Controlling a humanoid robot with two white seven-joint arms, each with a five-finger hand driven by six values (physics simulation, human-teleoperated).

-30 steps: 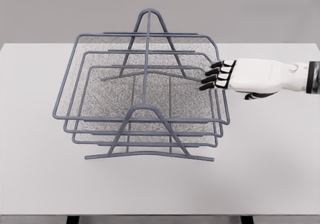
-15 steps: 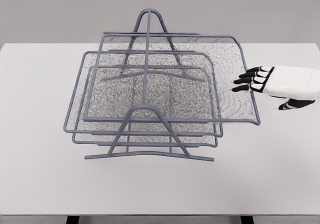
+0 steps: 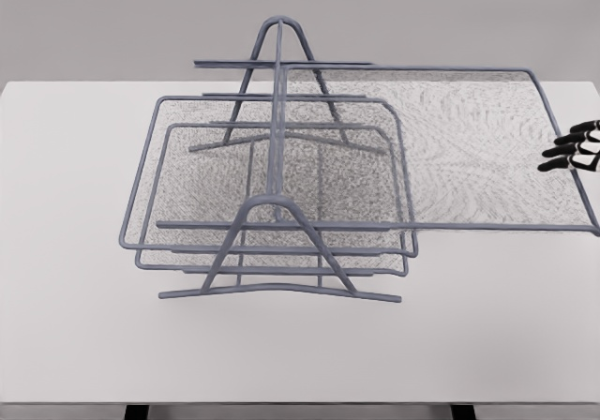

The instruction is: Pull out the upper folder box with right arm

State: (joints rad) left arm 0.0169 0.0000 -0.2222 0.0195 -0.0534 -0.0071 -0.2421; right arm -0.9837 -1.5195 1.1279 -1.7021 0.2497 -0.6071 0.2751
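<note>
3 mesh trays make up the stock on your white table (image 3: 84, 345), all carried by 1 grey wire rack (image 3: 274, 157) with an A-shaped end frame front and back.

Item 1, the upper folder box (image 3: 469, 148): it sits far out to the right of the rack, its right rim close to the picture's edge and its left part overlapping the stand. It looks level and appears to ride on the top rails, though you cannot confirm the contact point.

Items 2 and 3, the lower trays (image 3: 281, 195): both are seated inside the rack, stacked 1 over the other.

Item 4, your right hand (image 3: 574, 146): only the black fingertips show at the right edge, lying close together and bent at the tray's right rim. Whether they clamp the wire or merely hook it, you cannot tell.

Progress, as a judgement: the pull is mostly done, with the top tray well clear of the 2 below. What remains, if anything, is a short final draw and letting go.

Not visible: the right palm, wrist and arm, cut off by the frame; the left arm entirely.
</note>
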